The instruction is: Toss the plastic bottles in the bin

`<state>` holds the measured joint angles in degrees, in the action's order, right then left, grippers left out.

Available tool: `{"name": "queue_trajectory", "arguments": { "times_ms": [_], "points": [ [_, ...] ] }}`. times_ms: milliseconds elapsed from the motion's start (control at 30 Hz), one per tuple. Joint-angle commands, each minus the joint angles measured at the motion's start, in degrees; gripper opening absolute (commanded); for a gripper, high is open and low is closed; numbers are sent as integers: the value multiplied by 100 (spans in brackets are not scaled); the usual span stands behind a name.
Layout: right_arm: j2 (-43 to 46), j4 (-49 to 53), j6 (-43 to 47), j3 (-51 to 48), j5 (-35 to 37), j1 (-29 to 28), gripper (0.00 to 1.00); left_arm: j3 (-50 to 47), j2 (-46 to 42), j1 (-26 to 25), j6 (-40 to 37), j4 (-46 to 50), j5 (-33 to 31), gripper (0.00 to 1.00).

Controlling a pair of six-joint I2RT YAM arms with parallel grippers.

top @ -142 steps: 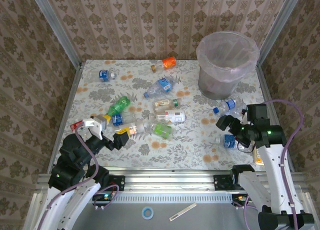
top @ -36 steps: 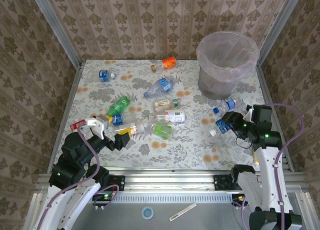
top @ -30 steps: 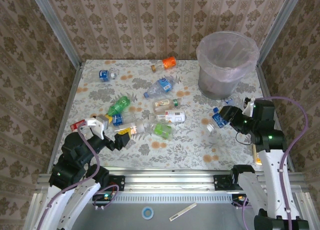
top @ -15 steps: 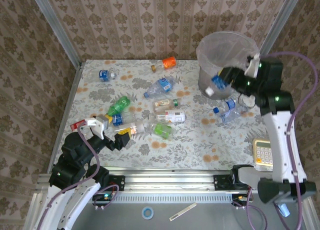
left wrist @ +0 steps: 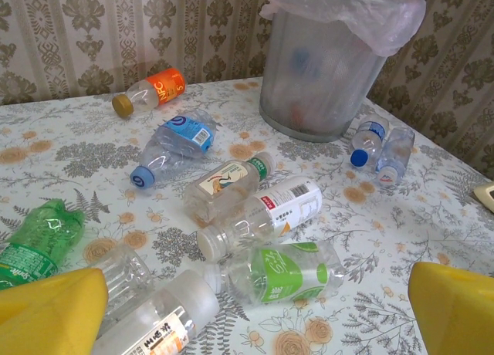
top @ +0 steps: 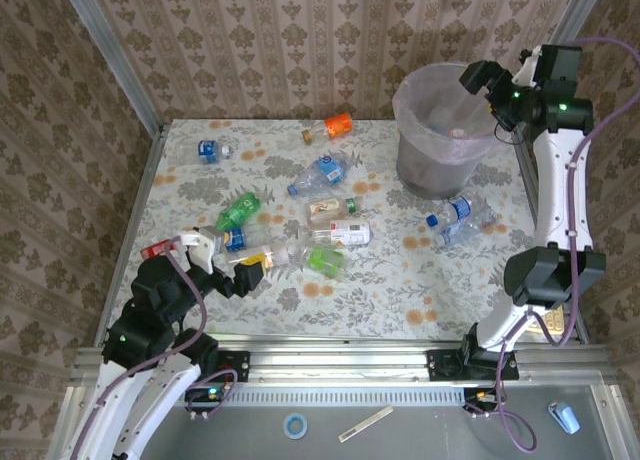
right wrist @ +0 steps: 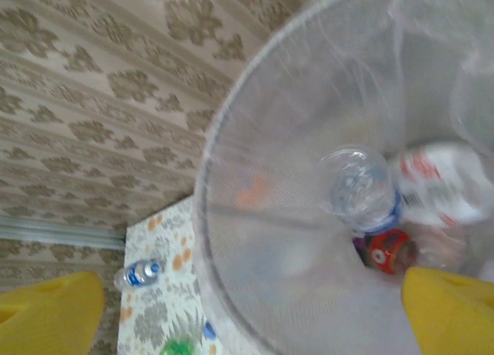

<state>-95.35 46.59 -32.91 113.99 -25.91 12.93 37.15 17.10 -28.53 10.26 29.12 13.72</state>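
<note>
The bin (top: pixel 440 165) stands at the table's far right, lined with a pale bag. My right gripper (top: pixel 490 83) hangs open over its rim, holding nothing. In the right wrist view the open right gripper (right wrist: pixel 251 316) looks down into the bin (right wrist: pixel 224 162), where a clear blue-labelled bottle (right wrist: pixel 359 189) lies on other bottles. Several plastic bottles lie about the table: orange-labelled (top: pixel 330 127), blue-labelled (top: pixel 318 172), green (top: pixel 237 212), white-labelled (top: pixel 345 235), and two beside the bin (top: pixel 455 218). My left gripper (top: pixel 225 265) is open at the near left. In the left wrist view the open left gripper (left wrist: pixel 251 316) sits just short of a green-labelled bottle (left wrist: pixel 289 272).
Wallpapered walls close the table in on three sides, and the bin (left wrist: pixel 332 69) sits against the right one. A red-labelled bottle (top: pixel 155 250) lies left of my left gripper. A tape roll (top: pixel 294 425) and a flat strip (top: pixel 365 423) lie below the front rail.
My right arm swung up from the table to above the bin with a blue-labelled bottle. Its jaws have opened and the bottle now lies inside. The left arm barely moved.
</note>
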Motion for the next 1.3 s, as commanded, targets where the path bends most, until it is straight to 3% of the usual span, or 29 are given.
{"name": "queue_trajectory", "arguments": {
  "times_ms": [0,267,567,933,1267],
  "points": [
    [898,333,260,-235,28,179,100,100,-35,-38,-24,-21,8,100],
    [1815,803,523,-1599,253,448,100,96,-75,-77,-16,-30,8,100],
    [2460,620,492,-3125,94,984,100,109,-119,-100,-41,-12,-36,100],
    [2642,341,428,-4274,-208,1672,100,109,-124,-100,-51,-21,-1,100],
    [2646,-232,41,-5208,-448,1914,98,109,-138,-108,-53,-21,11,100]
  ]
}}
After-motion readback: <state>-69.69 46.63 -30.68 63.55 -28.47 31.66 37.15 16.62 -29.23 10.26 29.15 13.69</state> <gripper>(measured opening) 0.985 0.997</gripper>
